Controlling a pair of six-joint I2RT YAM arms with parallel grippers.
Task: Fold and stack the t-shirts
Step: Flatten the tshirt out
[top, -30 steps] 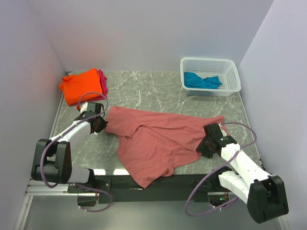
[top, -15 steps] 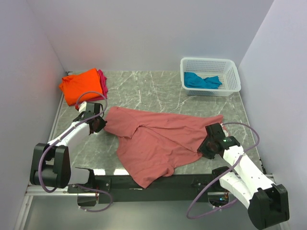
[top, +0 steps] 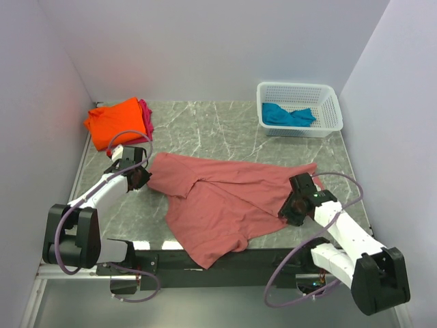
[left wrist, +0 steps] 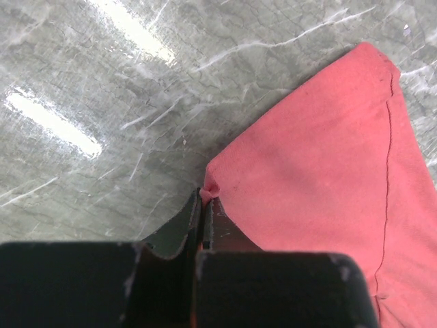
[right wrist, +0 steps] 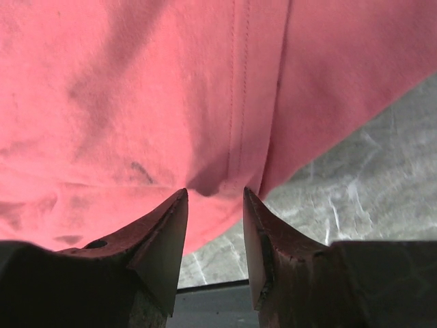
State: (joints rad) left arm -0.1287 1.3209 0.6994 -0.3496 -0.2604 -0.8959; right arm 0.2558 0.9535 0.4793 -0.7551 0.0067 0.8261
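Note:
The salmon-pink t-shirt (top: 225, 201) lies spread and crumpled across the marble table, part hanging over the front edge. My left gripper (top: 141, 177) is shut on the shirt's left corner; the left wrist view shows a pinch of pink cloth (left wrist: 209, 194) between the tips. My right gripper (top: 292, 206) is open, its fingers straddling the shirt's hemmed right edge (right wrist: 239, 137) without closing on it. The orange shirt (top: 117, 121) lies folded at the back left on the magenta one (top: 145, 113). The teal shirt (top: 287, 115) lies in the basket.
The white mesh basket (top: 330, 102) stands at the back right. Grey walls enclose the table on three sides. Bare marble (top: 218, 130) shows between the stack and the basket. The table's front edge (right wrist: 225, 287) is just behind my right fingers.
The right gripper has shifted slightly left and forward over the shirt's right edge. The left gripper and shirt corner have barely moved.

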